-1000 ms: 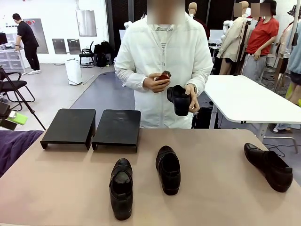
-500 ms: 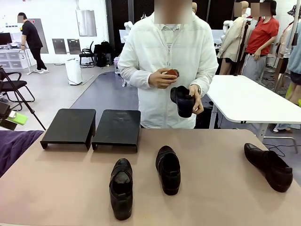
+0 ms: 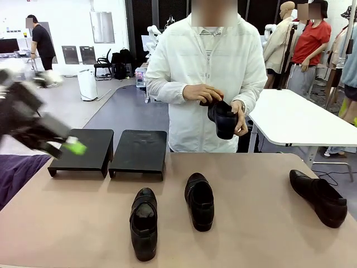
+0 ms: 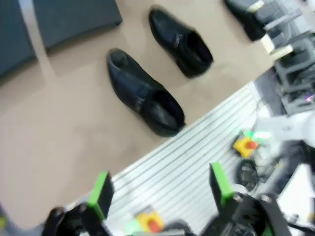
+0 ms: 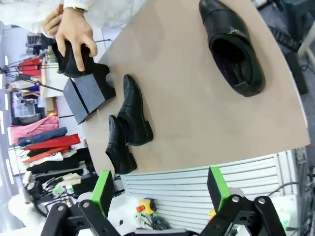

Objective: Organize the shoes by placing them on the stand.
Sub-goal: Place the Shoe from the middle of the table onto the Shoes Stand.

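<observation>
1. Shoes: four glossy black leather slip-ons with rounded toes and low heels. Three rest soles down on the table (image 3: 256,245); the leather catches the light along the uppers.
2. Left shoe (image 3: 144,223): left of centre, nearest the robot's edge, lying lengthwise toward the person.
3. Middle shoe (image 3: 199,201): just beside the left shoe, a little farther from the robot, roughly parallel to it.
4. Right shoe (image 3: 319,196): well apart from the other two, near the table's right edge, turned at an angle.
5. Fourth shoe (image 3: 225,118): held by the person's hands (image 3: 203,93) above the far edge of the table.
6. Stands (image 3: 139,151): two low black platforms, side by side at the far left; every shoe lies apart from them.
7. Left gripper (image 4: 160,189): jaws spread wide, nothing between the green pads; it appears blurred in the front view, at the left by the stands.
8. Right gripper (image 5: 160,189): jaws spread wide, holding nothing, by the robot's edge of the table.
</observation>
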Tool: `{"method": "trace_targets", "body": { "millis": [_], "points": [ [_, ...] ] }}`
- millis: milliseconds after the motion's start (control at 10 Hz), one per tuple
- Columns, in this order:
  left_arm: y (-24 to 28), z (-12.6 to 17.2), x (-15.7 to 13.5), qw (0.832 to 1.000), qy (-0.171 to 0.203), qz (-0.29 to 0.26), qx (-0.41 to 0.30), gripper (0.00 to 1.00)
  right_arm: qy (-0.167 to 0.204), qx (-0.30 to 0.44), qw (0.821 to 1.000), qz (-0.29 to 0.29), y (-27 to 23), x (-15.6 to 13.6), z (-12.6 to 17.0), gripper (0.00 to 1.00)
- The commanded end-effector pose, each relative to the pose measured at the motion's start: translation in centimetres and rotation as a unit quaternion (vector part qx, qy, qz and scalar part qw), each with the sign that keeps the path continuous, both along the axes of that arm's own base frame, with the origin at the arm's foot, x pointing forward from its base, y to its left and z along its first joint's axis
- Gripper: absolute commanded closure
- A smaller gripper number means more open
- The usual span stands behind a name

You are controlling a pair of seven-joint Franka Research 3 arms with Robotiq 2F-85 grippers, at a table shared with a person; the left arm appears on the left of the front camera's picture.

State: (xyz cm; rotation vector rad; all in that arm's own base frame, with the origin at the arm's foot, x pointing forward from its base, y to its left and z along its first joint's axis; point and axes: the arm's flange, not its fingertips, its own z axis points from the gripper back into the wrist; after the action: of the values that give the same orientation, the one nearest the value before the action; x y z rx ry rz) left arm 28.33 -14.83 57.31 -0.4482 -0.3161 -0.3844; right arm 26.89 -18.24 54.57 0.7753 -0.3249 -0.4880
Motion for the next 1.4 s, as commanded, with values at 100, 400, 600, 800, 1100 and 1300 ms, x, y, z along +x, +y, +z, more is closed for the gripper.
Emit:
{"method": "trace_targets", "body": {
  "millis": [100,400,600,800,1100,1300],
  "points": [
    [-14.0,-1.9,2.6,0.957,0.200,0.158,0.137,0.00,-0.009,0.001,1.000,0.009,-0.2,0.1,0.1,0.00],
    [-21.3,-6.6,2.9,0.942,0.183,0.256,0.114,0.00,-0.009,0.001,1.000,0.009,-0.2,0.1,0.1,0.00],
    [-20.1,-7.0,1.8,0.949,0.186,0.217,0.130,0.00,-0.009,0.001,1.000,0.009,-0.2,0.1,0.1,0.00],
    [-20.1,-7.0,1.8,0.949,0.186,0.217,0.130,0.00,-0.009,0.001,1.000,0.009,-0.2,0.1,0.1,0.00],
    [-21.2,-9.4,2.9,0.944,0.164,0.258,0.126,0.00,-0.009,0.001,1.000,0.009,-0.2,0.1,0.1,0.00],
    [-20.6,-12.9,3.2,0.947,0.113,0.272,0.129,0.00,-0.009,0.001,1.000,0.009,-0.2,0.1,0.1,0.00]
  ]
}}
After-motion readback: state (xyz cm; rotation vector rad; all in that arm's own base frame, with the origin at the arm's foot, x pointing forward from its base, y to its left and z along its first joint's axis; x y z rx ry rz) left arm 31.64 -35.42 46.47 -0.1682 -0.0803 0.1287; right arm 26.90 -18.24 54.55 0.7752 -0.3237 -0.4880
